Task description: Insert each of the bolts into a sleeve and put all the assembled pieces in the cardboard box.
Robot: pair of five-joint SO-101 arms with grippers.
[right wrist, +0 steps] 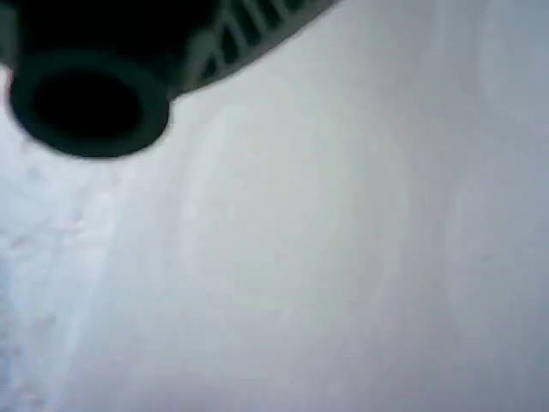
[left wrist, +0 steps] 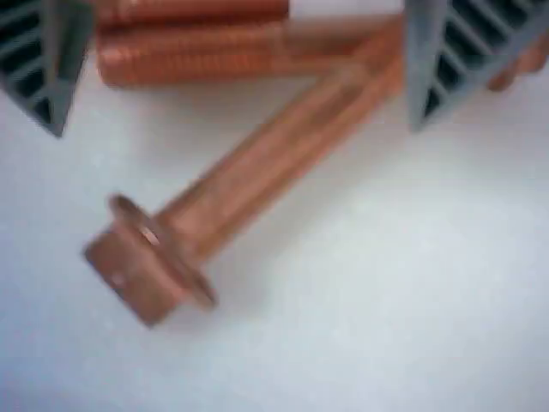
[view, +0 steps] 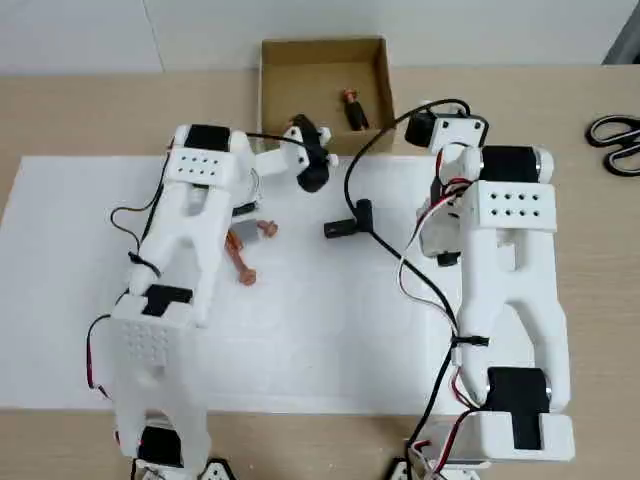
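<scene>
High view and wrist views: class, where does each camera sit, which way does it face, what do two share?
High view: above the table, looking down on both arms, bolts, cardboard box.
Left wrist view: on that arm, looking down past open left gripper at bolts.
Right wrist view: on that arm, facing white sheet past right gripper and black sleeve.
Shared: bolts, in high and left wrist views.

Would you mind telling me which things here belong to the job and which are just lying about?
Job: copper bolts, black sleeve, cardboard box, assembled piece inside it.
Lying about: scissors, white sheet underneath.
</scene>
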